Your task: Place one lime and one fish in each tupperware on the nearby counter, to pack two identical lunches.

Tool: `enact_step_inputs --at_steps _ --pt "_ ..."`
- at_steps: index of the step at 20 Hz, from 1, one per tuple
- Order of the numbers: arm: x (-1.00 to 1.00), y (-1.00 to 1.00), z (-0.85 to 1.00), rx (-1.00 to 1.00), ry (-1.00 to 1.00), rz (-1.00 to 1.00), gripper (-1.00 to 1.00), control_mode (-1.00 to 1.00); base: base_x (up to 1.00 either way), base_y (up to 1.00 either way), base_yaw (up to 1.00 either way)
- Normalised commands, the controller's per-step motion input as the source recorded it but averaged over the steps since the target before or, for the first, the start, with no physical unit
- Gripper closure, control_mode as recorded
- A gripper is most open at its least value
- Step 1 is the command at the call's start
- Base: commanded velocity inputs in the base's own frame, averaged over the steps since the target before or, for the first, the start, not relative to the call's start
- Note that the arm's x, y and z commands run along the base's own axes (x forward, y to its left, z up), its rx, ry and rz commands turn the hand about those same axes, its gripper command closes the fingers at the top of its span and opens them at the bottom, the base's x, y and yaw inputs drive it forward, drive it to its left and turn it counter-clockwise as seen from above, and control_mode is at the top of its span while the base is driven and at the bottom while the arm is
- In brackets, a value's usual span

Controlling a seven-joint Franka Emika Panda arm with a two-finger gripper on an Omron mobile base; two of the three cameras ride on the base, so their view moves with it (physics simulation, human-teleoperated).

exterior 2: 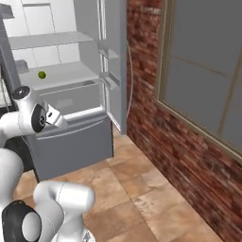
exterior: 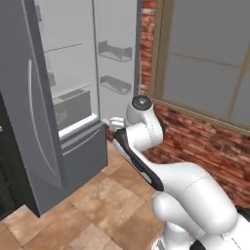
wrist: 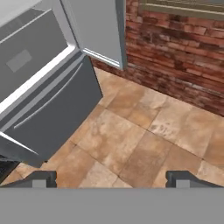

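Observation:
A small green lime (exterior 2: 42, 74) lies on a pale shelf inside the open fridge (exterior 2: 71, 137). My gripper (wrist: 111, 179) hangs in front of the fridge's lower drawer, above the tiled floor. It is open, its two fingertips (wrist: 41, 179) are wide apart, and nothing is between them. The hand (exterior: 115, 123) sits at the end of the bent arm, close to the fridge's bottom edge and well below the lime's shelf. The fish and the tupperware are out of view.
The left fridge door (exterior: 29, 112) is closed and the right fridge door (exterior 2: 116, 71) stands open; the right one carries grey bins (exterior: 116, 51). A brick wall (exterior 2: 156, 123) with a window (exterior 2: 208, 71) runs along the right. Brown floor tiles (wrist: 144, 127) lie in front.

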Motion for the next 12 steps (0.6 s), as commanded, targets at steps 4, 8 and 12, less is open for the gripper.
enact_step_inputs --at_steps 4,8,12 --pt "0.00 0.00 0.00 0.00 0.00 0.00 -1.00 1.00 1.00 -0.50 0.42" --pt "0.00 0.00 0.00 0.00 0.00 0.00 -1.00 1.00 1.00 -0.29 0.54" --pt "0.00 0.00 0.00 0.00 0.00 0.00 -1.00 1.00 1.00 -0.13 0.52"
